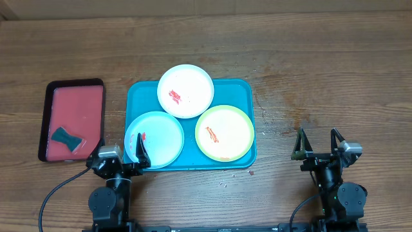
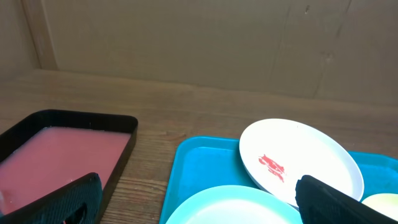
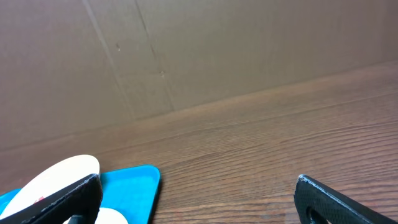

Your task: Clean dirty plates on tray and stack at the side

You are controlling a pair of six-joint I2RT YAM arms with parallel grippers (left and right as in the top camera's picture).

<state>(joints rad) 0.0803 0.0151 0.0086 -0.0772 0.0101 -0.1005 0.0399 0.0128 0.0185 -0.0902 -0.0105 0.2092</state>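
Observation:
The teal tray (image 1: 241,87) holds three plates. The white plate (image 1: 186,91) is at the back, the light blue plate (image 1: 158,138) at front left, the yellow-green plate (image 1: 225,133) at front right. Each has a red-orange smear. My left gripper (image 1: 121,149) is open and empty at the tray's front left corner; its wrist view shows the tray (image 2: 199,168), the white plate (image 2: 298,158) and the light blue plate (image 2: 230,208). My right gripper (image 1: 317,143) is open and empty over bare table to the right of the tray (image 3: 134,180).
A black-rimmed red tray (image 1: 74,103) lies left of the teal tray and holds a dark teal sponge (image 1: 67,137). It also shows in the left wrist view (image 2: 62,152). Small crumbs lie on the wood (image 1: 225,182) in front of the teal tray.

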